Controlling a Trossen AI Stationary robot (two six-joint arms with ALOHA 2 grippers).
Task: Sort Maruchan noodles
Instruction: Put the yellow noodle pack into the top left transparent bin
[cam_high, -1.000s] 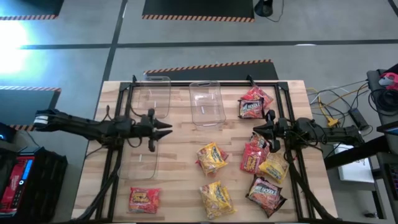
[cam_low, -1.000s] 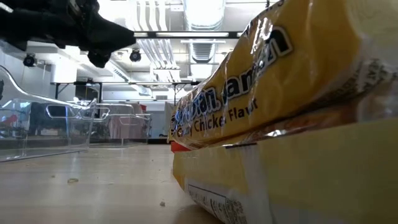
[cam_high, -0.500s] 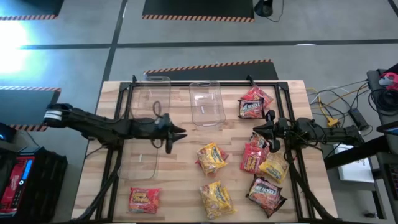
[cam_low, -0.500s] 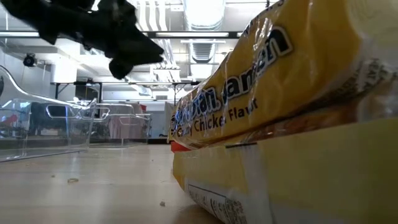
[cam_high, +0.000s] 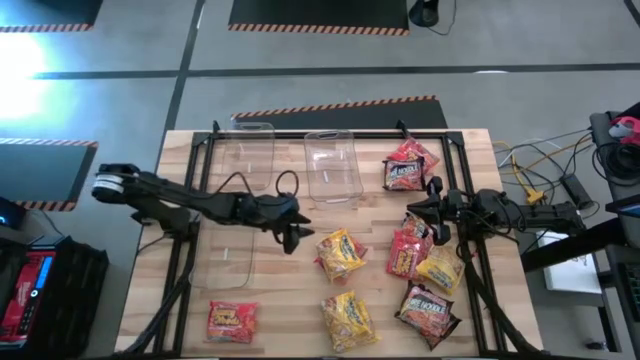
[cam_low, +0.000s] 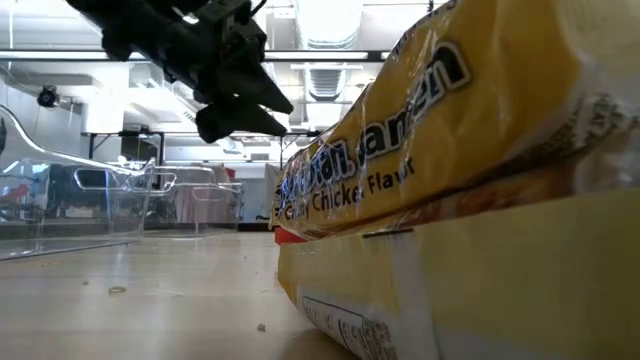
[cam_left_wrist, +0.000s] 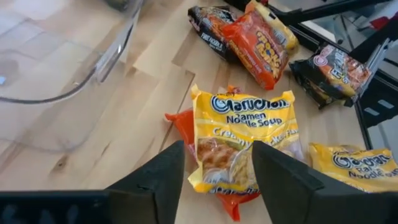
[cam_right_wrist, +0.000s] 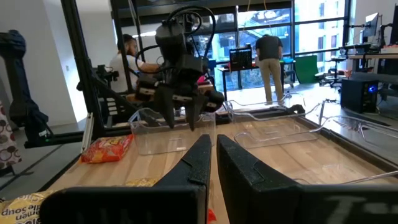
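Note:
Maruchan noodle packets lie scattered on the wooden table. A yellow packet (cam_high: 340, 253) (cam_left_wrist: 245, 143) lies flat in the middle, on top of a red-orange one (cam_left_wrist: 180, 121). My left gripper (cam_high: 295, 238) (cam_left_wrist: 214, 180) hovers open just left of this pair. It slants down, well above the tabletop (cam_low: 245, 105), with one finger to each side of the yellow packet's near end. My right gripper (cam_high: 415, 212) (cam_right_wrist: 213, 162) waits shut at the right side, touching nothing. Other packets lie at the front left (cam_high: 232, 320), front middle (cam_high: 348, 320) and along the right (cam_high: 408, 250).
Three clear plastic bins stand on the table's left and far side: far left (cam_high: 245, 155), far middle (cam_high: 333, 165) and left front (cam_high: 225, 255). Dark and red packets (cam_high: 405, 170) lie far right, with yellow (cam_high: 440, 270) and dark ones (cam_high: 428, 310) near right. People stand in the room beyond.
My left gripper has travelled toward the table's right edge, from over the left bins to the yellow packet in the middle. It has tipped downward and rolled on the way, and its fingers have spread wider. The packets and bins have stayed put.

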